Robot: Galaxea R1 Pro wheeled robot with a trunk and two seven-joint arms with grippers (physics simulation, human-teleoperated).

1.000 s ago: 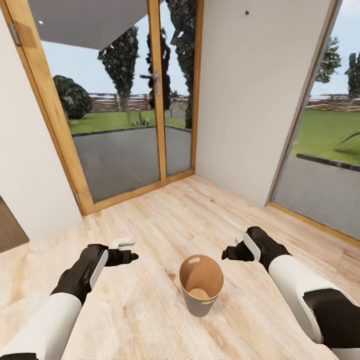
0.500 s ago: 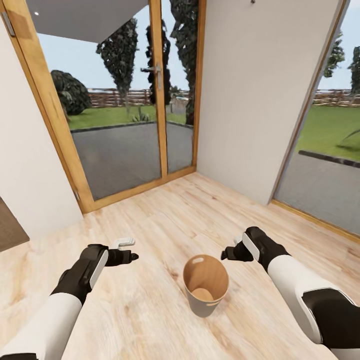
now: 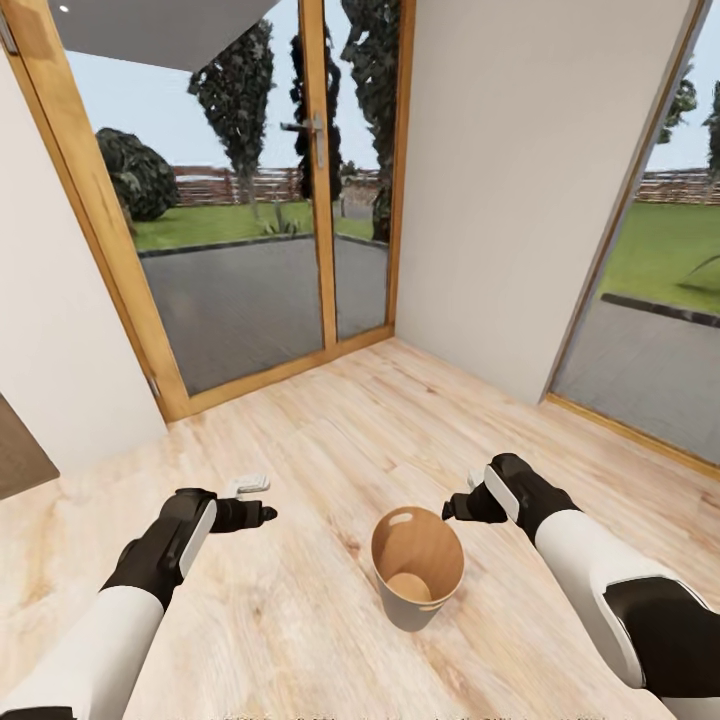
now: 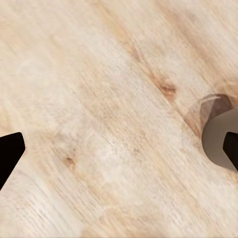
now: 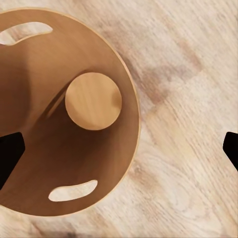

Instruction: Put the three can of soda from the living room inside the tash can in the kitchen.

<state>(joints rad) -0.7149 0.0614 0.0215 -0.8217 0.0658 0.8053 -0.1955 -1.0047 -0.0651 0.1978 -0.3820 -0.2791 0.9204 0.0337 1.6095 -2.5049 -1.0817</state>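
Since the earlier frames the whole head picture has shifted, so the camera has moved, and the tash can [image 3: 417,580] now sits slightly further right on the wooden floor [image 3: 300,620]. From the head, the left gripper [image 3: 262,515] hovers well left of the bin and the right gripper [image 3: 455,508] just beyond its rim; whether either is spread cannot be told from here. By the left wrist, dark fingertips [image 4: 10,153] stand wide apart, empty, the bin's grey wall [image 4: 218,141] beside one. By the right wrist, released fingers [image 5: 9,153] straddle the bin's mouth [image 5: 64,111], which holds no can. With nothing carried, a good next step would be heading out to find the cans.
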